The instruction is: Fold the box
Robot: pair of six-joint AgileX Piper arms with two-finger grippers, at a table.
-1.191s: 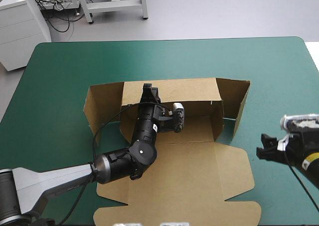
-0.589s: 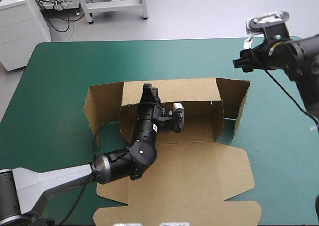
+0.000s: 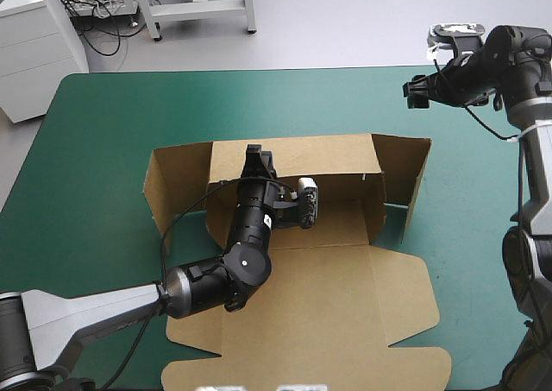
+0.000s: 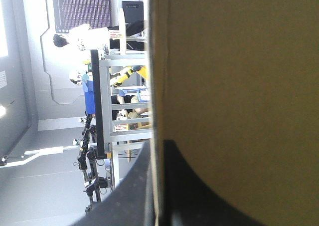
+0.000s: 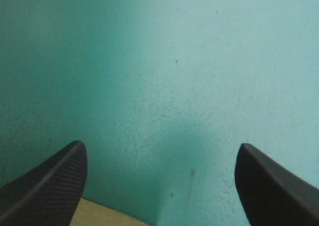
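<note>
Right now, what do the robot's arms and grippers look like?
The left arm runs from a silver-grey link into round black segments, a white dot on one joint. The right arm is black with grey links. On the right gripper, the black fingers are short and blocky.

A lab or workshop: a rounded worktop with a teal-green cover [image 3: 112, 149] stands on a smooth pale-grey floor [image 3: 362, 20], with a white metal cabinet [image 3: 34, 59], grey steel frame legs [image 3: 198, 9] and loose black floor cables [image 3: 99, 20] beyond its far left corner.
</note>
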